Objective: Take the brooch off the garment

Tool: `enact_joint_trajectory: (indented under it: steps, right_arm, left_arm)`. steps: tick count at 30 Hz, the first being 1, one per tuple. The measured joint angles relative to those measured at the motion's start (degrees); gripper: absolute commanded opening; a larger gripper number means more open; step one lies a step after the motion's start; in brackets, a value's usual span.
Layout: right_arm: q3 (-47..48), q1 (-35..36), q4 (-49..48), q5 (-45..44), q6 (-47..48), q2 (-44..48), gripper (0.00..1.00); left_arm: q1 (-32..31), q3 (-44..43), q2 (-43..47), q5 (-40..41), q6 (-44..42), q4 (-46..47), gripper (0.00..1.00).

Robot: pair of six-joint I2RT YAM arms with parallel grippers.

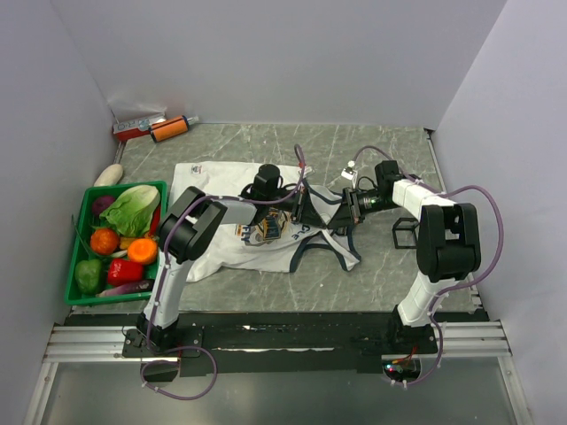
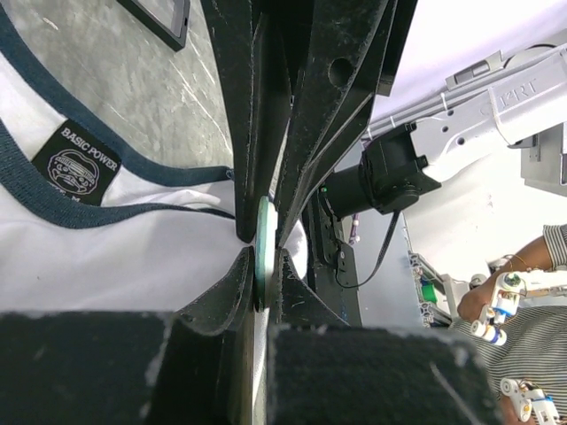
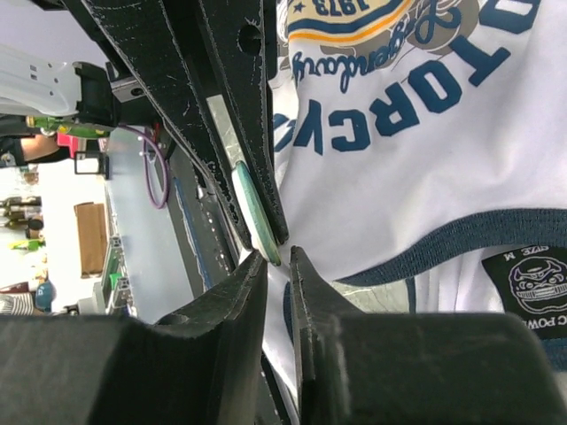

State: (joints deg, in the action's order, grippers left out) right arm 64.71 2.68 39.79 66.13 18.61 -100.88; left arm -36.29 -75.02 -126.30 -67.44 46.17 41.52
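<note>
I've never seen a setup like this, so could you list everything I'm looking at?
jersey: one, white with navy trim, mid-table
brooch: one, green disc, at the jersey's edge
basket: one, green, left side
vegetables: several, red, orange, green, purple, in the basket
oblong thing: one, white, behind the basket
tools: two, red and orange, far-left corner
square frame: one, black, right of jersey
table: one, grey marbled
left gripper: one, black, shut on the brooch
right gripper: one, black, seemingly closing on the brooch

Green crate (image 1: 74, 257), vegetables (image 1: 130, 206), orange tube (image 1: 168, 129)
</note>
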Motion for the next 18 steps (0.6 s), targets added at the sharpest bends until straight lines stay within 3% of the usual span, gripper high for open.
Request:
enact_joint_trajectory:
  steps: [2, 7, 9, 10, 11, 15, 18]
  right_arm:
    - [0.2, 0.0, 0.0, 0.1, 0.0, -0.1, 0.23]
    - [0.9, -0.1, 0.3, 1.7, 1.4, -0.6, 0.03]
    - [0.9, -0.1, 0.6, 2.4, 2.6, -0.6, 0.0]
    - [1.0, -0.1, 0.8, 2.7, 3.4, -0.6, 0.0]
    - [1.1, -0.2, 1.2, 2.9, 4.0, -0.6, 0.0]
    - [1.8, -0.3, 2.5, 2.9, 5.1, -0.6, 0.0]
    - [1.9, -0.3, 2.8, 2.3, 4.7, -0.6, 0.0]
  left_arm:
    - [0.0, 0.0, 0.0, 0.0, 0.0, 0.0, 0.01]
    - [0.1, -0.3, -0.1, -0.2, 0.0, -0.3, 0.01]
    - [0.2, -0.7, -0.1, -0.6, 0.0, -0.7, 0.11]
    - [0.2, -0.8, -0.1, -0.7, 0.0, -0.7, 0.19]
    - [0.2, -0.9, -0.1, -0.7, 0.0, -1.1, 0.34]
    - [0.2, -1.5, -0.1, 0.0, -2.2, -4.0, 0.44]
    - [0.5, -1.5, -0.1, 0.5, -3.0, -5.6, 0.46]
